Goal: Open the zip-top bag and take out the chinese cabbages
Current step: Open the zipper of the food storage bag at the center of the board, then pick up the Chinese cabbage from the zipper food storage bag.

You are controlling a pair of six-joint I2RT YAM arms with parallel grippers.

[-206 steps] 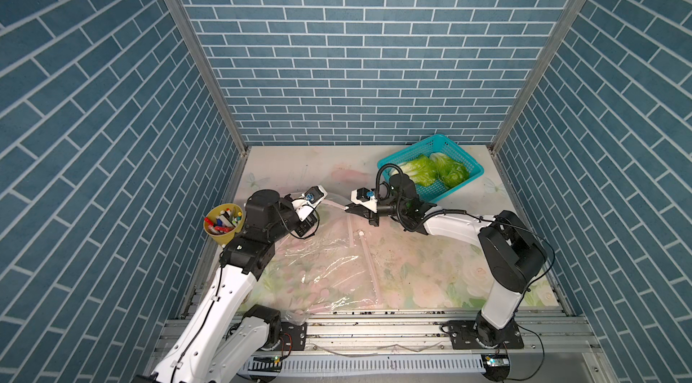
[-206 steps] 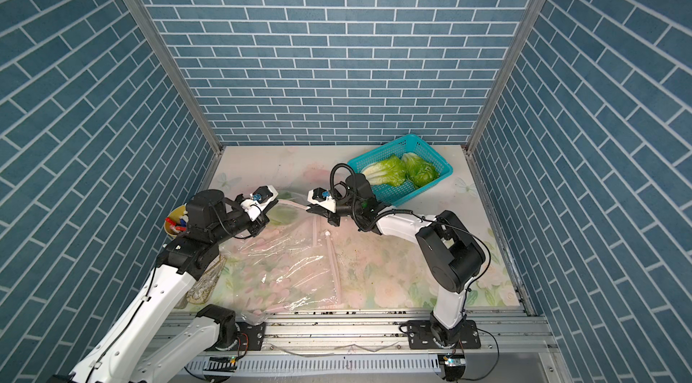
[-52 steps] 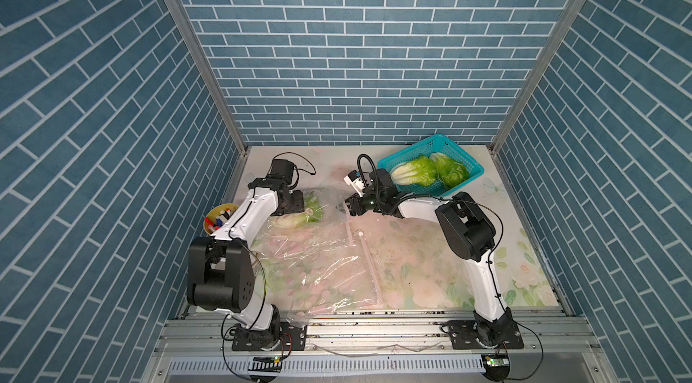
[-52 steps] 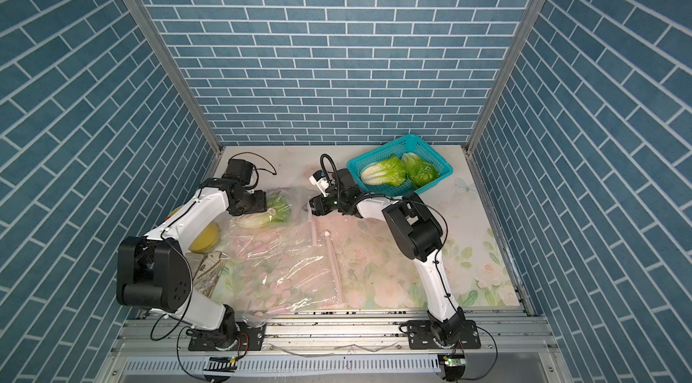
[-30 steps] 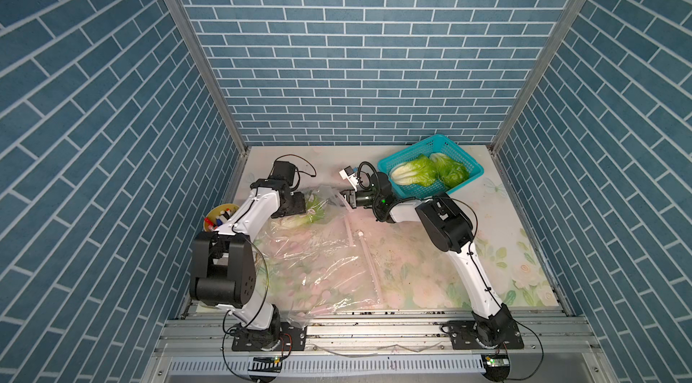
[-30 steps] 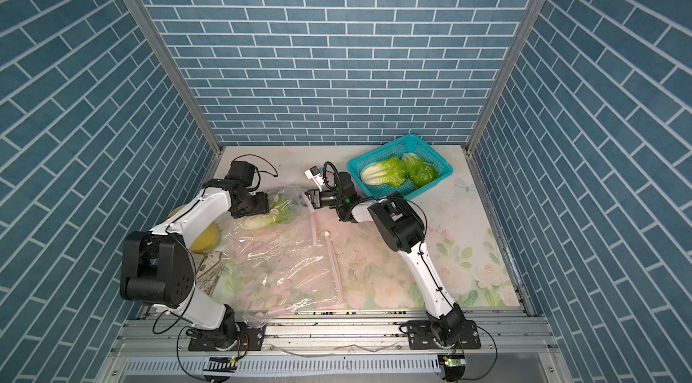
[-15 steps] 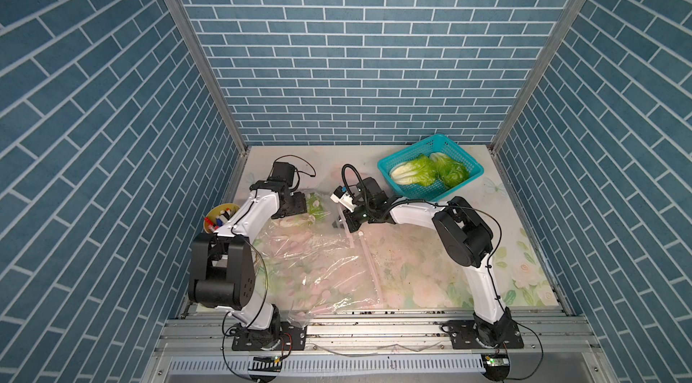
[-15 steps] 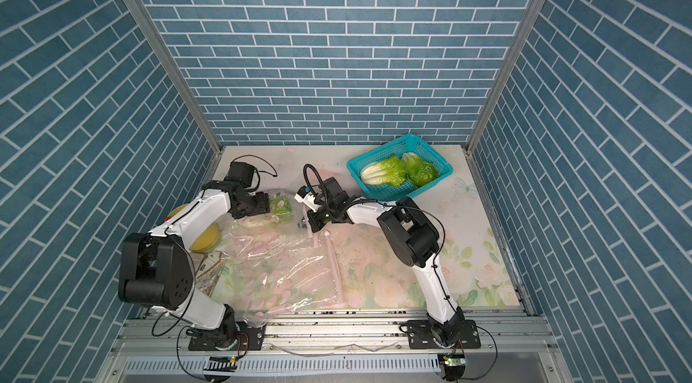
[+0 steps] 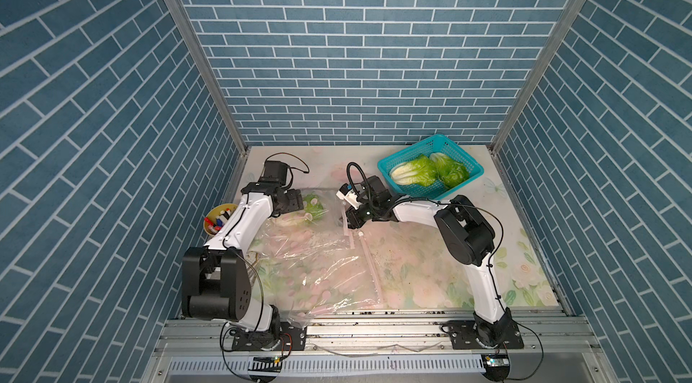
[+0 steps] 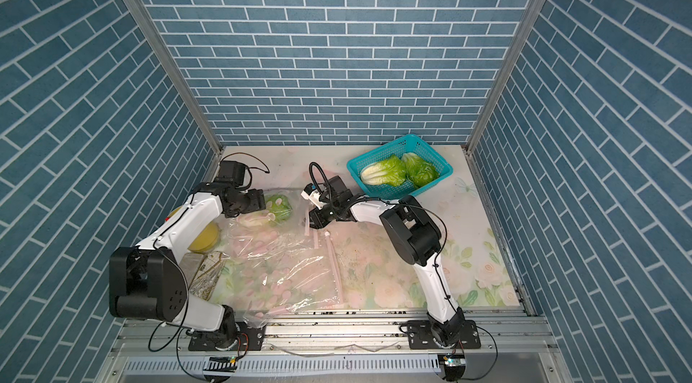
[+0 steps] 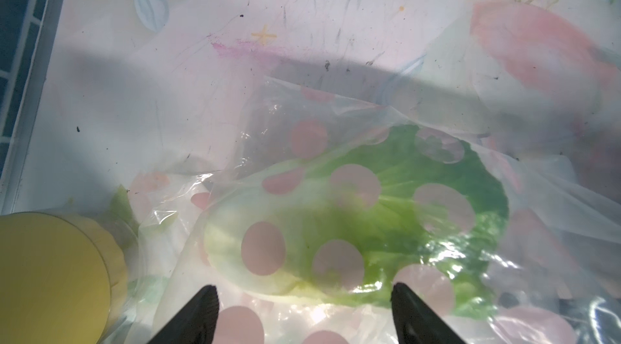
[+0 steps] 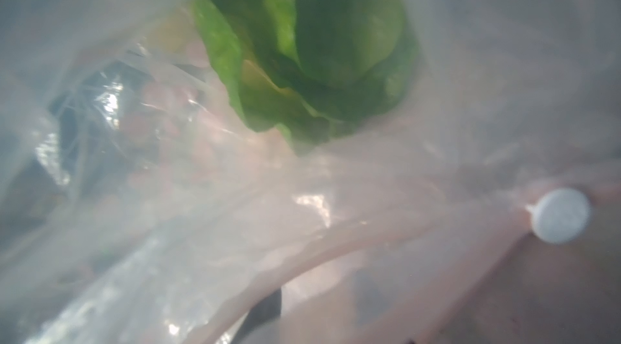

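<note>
The left end effector (image 11: 304,312) hung open, fingertips spread just short of one cabbage (image 11: 353,224) inside the spotted bag (image 9: 318,261), toward 10 o'clock on the counter (image 9: 430,261). Two cabbages (image 9: 413,173) lay in the basket (image 9: 419,192) at 1 o'clock. The right end effector (image 9: 350,214) sat at the bag's edge, partly open.

No lettering, label, brand mark, number or sign can be read in any view, whether from above or from either wrist.
</note>
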